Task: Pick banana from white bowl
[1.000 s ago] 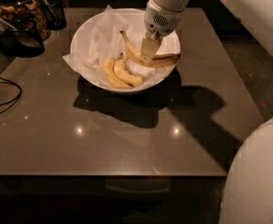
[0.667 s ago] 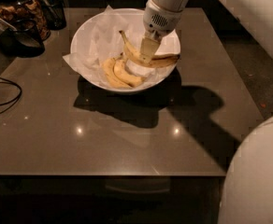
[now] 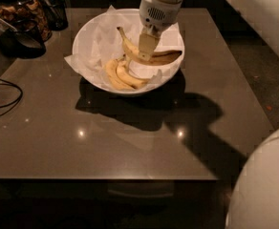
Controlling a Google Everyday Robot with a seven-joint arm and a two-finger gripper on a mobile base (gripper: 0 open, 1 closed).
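Note:
The white bowl, lined with crumpled white paper, stands at the back middle of the dark table. The large curved banana lies across the bowl's right half, with its long stem pointing up-left and its dark tip at the right. My gripper reaches down from above into the bowl and is shut on the middle of this banana. It seems to hold the banana slightly above the paper. Two shorter, cleaner yellow bananas lie in the bowl's front left, apart from the gripper.
A dark glass jar with snacks and a dark cup stand at the back left corner. A black cable lies at the table's left edge. My white body fills the lower right corner.
The gripper has shifted slightly up and left with the large banana in it. More of the banana's length now shows. The two short bananas have not moved.

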